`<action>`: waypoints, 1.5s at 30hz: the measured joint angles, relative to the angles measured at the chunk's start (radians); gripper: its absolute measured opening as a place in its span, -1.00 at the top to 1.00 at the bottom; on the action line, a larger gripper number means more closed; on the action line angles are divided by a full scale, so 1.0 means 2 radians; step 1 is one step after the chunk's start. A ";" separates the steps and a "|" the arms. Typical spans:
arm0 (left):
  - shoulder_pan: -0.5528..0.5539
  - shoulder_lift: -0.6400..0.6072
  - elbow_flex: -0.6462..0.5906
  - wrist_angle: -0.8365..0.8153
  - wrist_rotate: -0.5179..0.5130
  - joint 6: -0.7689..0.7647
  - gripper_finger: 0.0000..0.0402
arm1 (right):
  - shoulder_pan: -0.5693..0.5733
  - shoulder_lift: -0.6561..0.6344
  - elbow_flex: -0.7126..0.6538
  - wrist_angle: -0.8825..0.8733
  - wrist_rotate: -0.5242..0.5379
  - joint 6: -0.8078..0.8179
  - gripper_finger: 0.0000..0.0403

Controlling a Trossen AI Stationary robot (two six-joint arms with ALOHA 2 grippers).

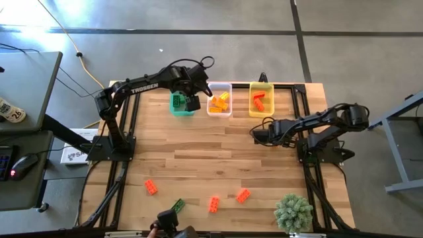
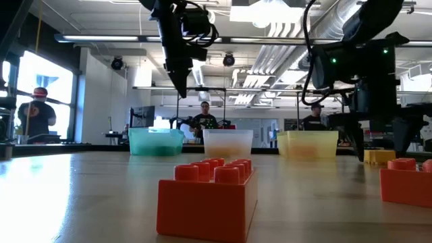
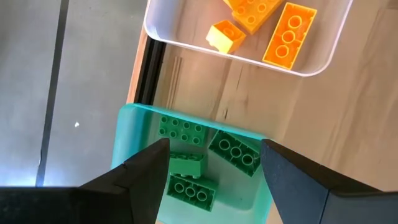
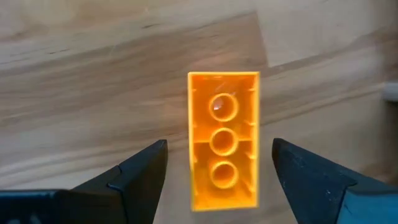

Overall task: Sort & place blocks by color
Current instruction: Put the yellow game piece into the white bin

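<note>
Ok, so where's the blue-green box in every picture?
High view: teal bin at the table's far edge, leftmost of three, under the left gripper.
Low view: far back, left of centre.
Left wrist view: just beyond the fingers, green blocks inside.
Right wrist view: not in it.
Landmark: clear bin beside it.
</note>
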 joint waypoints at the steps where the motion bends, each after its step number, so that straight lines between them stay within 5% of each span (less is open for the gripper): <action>1: 0.000 0.000 0.000 0.000 0.000 0.000 -0.19 | 0.000 0.000 -0.004 0.014 -0.001 0.000 -0.34; 10: 0.001 0.000 0.000 0.000 -0.001 -0.013 -0.19 | 0.000 -0.002 -0.018 0.055 -0.001 -0.026 0.44; 20: 0.000 0.000 0.000 -0.025 -0.001 -0.049 -0.19 | -0.019 0.001 0.028 0.093 0.001 -0.152 0.45; 31: -0.004 0.000 0.000 -0.044 0.001 -0.127 -0.19 | -0.081 0.001 0.079 0.251 -0.001 -0.350 0.45; 45: -0.037 -0.011 -0.009 -0.156 -0.004 -0.181 -0.19 | -0.174 0.049 0.191 0.363 -0.048 -0.588 0.45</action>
